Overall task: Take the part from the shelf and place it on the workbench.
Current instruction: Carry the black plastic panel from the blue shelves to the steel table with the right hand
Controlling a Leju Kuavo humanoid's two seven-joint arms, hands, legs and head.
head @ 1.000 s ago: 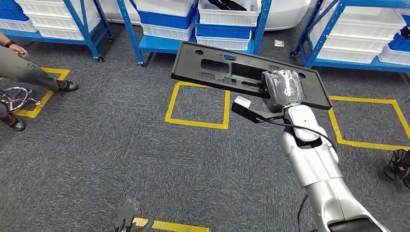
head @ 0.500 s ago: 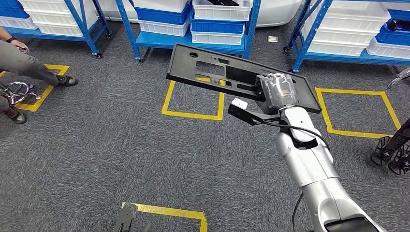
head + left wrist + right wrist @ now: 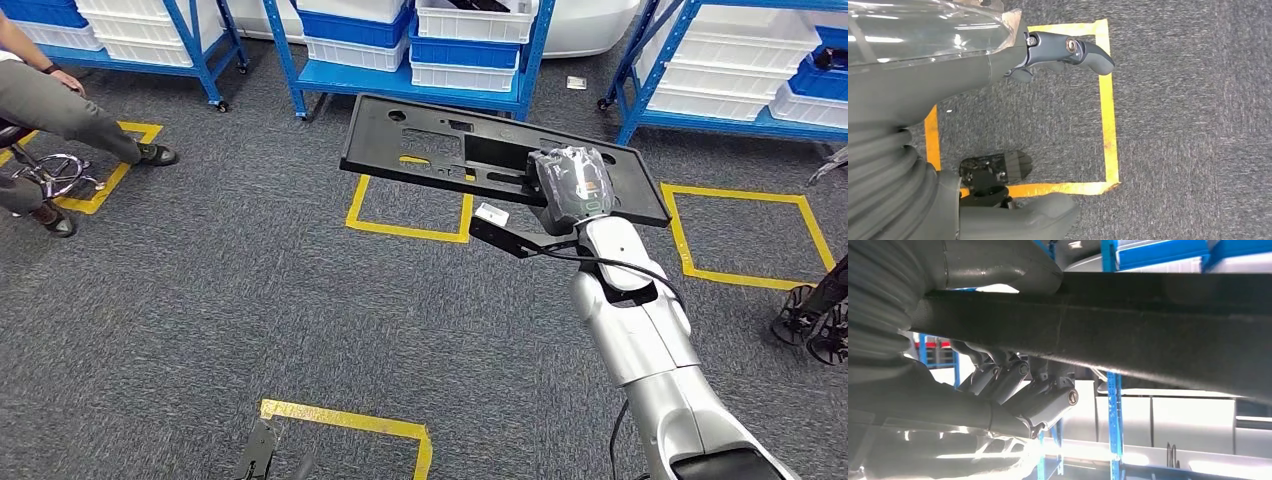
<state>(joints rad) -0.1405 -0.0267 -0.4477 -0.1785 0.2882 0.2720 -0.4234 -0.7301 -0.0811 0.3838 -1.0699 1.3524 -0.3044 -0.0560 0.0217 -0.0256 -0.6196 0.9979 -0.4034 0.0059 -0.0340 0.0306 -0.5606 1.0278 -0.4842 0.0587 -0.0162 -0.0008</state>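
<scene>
The part (image 3: 440, 150) is a long flat black plastic panel with several cut-outs, held level in the air over the carpet. My right hand (image 3: 572, 185) grips it near its right end, with the silver arm rising from the lower right. In the right wrist view the thumb (image 3: 998, 265) lies on one face of the panel (image 3: 1148, 335) and the darker fingers (image 3: 1018, 385) press the other face. My left hand (image 3: 1058, 55) hangs over the floor, fingers apart, holding nothing; its dark tip (image 3: 262, 455) shows at the lower edge of the head view.
Blue shelves (image 3: 400, 85) with white and blue bins line the far side. Yellow tape squares (image 3: 408, 230) mark the grey carpet. A person (image 3: 60, 110) sits on a stool at the far left. Black legs and feet stand at the right edge.
The whole picture has shifted, so the camera moved. The panel stays in my right hand at the same grip, tilted a little flatter than before.
</scene>
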